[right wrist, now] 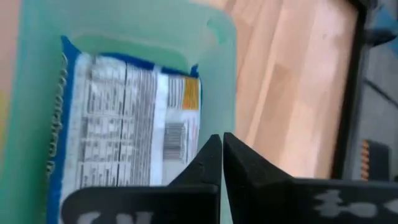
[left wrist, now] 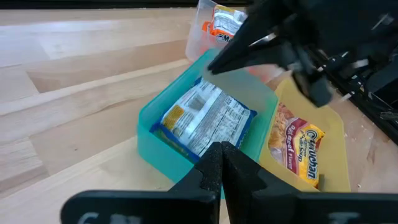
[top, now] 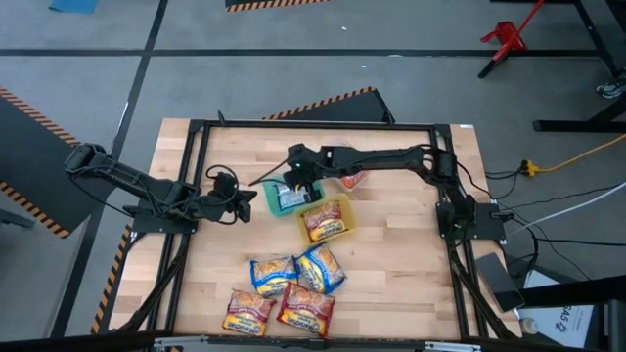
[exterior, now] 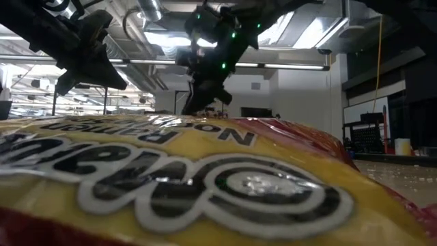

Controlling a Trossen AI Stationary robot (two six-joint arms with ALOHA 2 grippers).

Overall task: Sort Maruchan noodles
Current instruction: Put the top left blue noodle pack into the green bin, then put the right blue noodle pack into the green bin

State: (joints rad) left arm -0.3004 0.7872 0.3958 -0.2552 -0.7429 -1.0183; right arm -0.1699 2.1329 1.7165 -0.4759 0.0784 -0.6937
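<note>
I see the right gripper (top: 299,183) hovering at centre frame over the teal bin (right wrist: 221,74), fingers closed on nothing, a blue packet (left wrist: 205,118) lying inside. My left gripper (top: 246,200) waits just left of it, also closed and empty. One packet (top: 324,222) sits in the yellow bin (top: 340,205); four more (top: 287,289) lie at lower centre.

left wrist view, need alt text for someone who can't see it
A blue-and-yellow ramen packet lies label-side down in a shallow teal plastic container on a pale wooden table. Beside it, a shallow yellow plastic container holds an orange-red-and-yellow ramen packet. The left gripper fingers are shut in front; the right gripper hovers above the teal container.
</note>
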